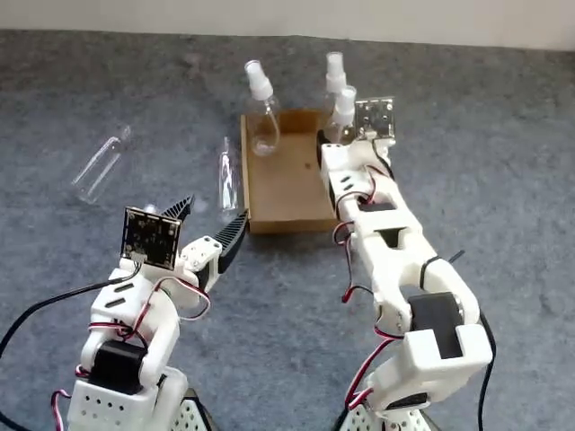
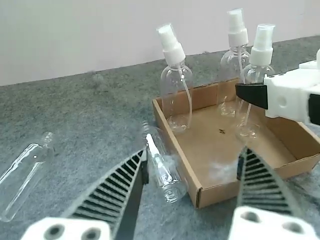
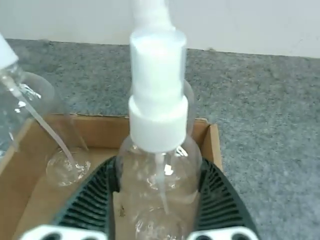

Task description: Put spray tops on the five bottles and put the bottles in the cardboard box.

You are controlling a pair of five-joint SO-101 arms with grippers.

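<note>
A grey, felt-like table covering (image 1: 503,135) stretches out in every direction — mottled, a bit fuzzy — and along its far edge stands a plain pale wall (image 1: 135,13).

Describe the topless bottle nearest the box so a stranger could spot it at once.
Find the cardboard box at the middle of the grey table. Just outside its wall on the left arm's side, a clear bottle lies flat alongside it. It has no spray top, unlike the three upright bottles in the box, and the other topless bottle lies farther away.
</note>
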